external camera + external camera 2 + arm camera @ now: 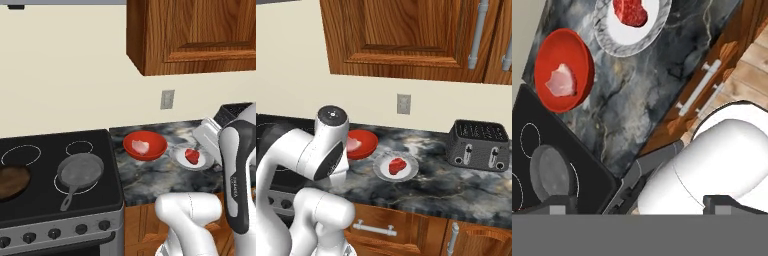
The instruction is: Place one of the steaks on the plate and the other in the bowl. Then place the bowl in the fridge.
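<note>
Red glossy bowl (145, 145) on the dark marbled counter (150, 175) holds the pale pink steak (140, 146); at its 3 o'clock, the bright red steak (192, 156) lies on the white plate (181, 159), so sorting looks finished. Gripper (639, 204) hangs high above, carrying nothing, its spread wide.

Base views flank the counter (150, 185); hand view looks down.

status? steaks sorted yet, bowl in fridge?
Done: red steak lies on the plate; pink steak sits in the bowl. In hand: nothing, the gripper looks down from above the counter. Left: carry the bowl to the fridge.
</note>
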Tool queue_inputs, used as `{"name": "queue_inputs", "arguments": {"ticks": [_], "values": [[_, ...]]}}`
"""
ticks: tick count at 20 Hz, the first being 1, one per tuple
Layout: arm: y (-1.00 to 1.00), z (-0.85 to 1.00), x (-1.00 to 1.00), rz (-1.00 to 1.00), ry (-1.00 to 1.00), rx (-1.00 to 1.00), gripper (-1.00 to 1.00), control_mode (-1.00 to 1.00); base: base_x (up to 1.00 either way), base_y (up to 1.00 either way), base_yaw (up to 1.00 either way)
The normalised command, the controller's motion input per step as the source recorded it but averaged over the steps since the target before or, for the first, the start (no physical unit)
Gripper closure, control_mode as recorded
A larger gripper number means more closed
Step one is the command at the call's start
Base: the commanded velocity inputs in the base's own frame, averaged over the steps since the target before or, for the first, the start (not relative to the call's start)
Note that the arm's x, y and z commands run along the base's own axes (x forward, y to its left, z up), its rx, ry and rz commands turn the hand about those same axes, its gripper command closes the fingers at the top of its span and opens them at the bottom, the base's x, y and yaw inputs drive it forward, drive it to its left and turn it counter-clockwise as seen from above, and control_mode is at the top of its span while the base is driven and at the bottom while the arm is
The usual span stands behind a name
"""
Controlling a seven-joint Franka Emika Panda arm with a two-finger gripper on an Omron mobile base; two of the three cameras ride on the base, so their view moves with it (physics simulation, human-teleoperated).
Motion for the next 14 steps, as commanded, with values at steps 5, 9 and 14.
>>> {"name": "queue_inputs", "arguments": {"ticks": [5,9,14], "values": [[0.04,-0.1,0.48,-0.01,-0.06,0.0,-1.0,-1.0,0.0,0.0,0.0],[0.0,-0.07,0.62,0.0,-0.02,0.0,-1.0,-1.0,0.0,0.0,0.0],[0.0,-0.19,0.51,0.0,0.0,0.0,-1.0,-1.0,0.0,0.0,0.0]]}}
